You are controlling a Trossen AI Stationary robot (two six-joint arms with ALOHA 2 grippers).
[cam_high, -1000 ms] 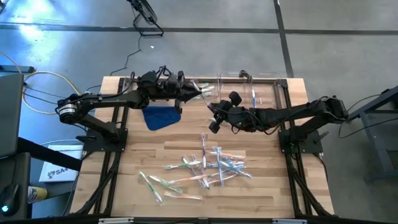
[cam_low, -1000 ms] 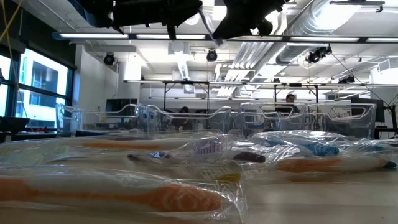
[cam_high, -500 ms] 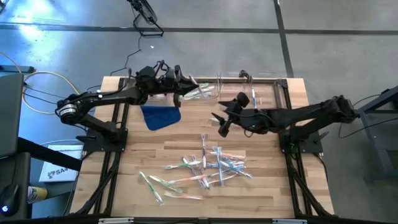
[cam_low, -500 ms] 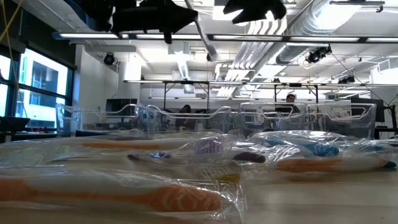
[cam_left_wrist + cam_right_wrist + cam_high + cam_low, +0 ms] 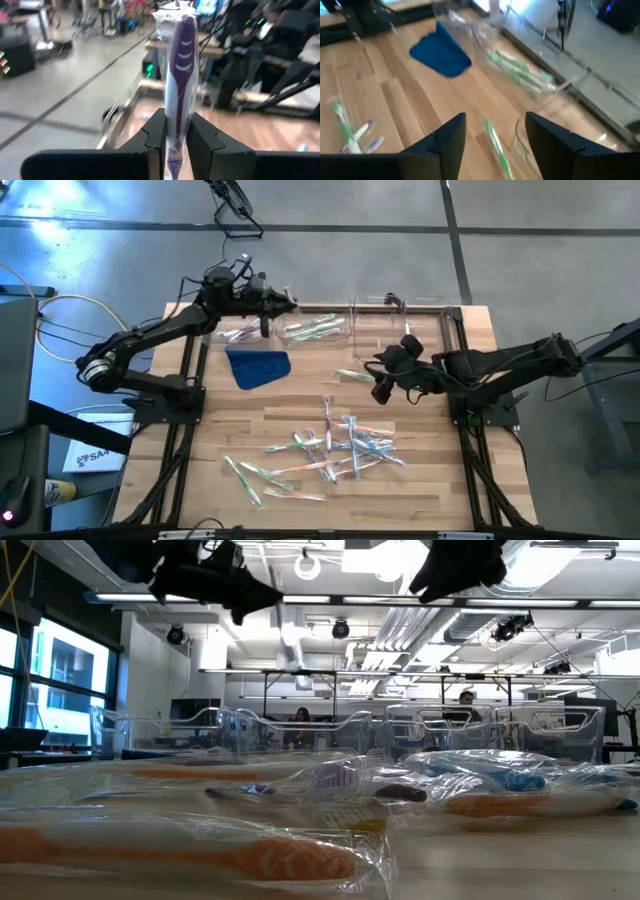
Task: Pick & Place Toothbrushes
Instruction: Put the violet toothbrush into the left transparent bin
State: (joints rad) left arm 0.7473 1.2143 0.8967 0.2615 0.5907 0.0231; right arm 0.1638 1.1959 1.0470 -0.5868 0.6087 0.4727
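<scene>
the left gripper [image 5: 176, 131], up at the far left of the table [image 5: 440, 490] over the clear bins [image 5: 320, 330], held a purple wrapped toothbrush [image 5: 181, 65] pinched only at its lower end, so it could probably slip or swing in the slick wrapper and fall outside a bin. the right gripper [image 5: 492, 135] hung with its jaws wide and empty above a green toothbrush [image 5: 496, 147] lying alone beside a bin; coming down, it might hit the bin wall or push that brush away. the main pile [image 5: 335, 445] waited in the middle, well apart from both, with a blue cloth [image 5: 258, 367] near the bins.
</scene>
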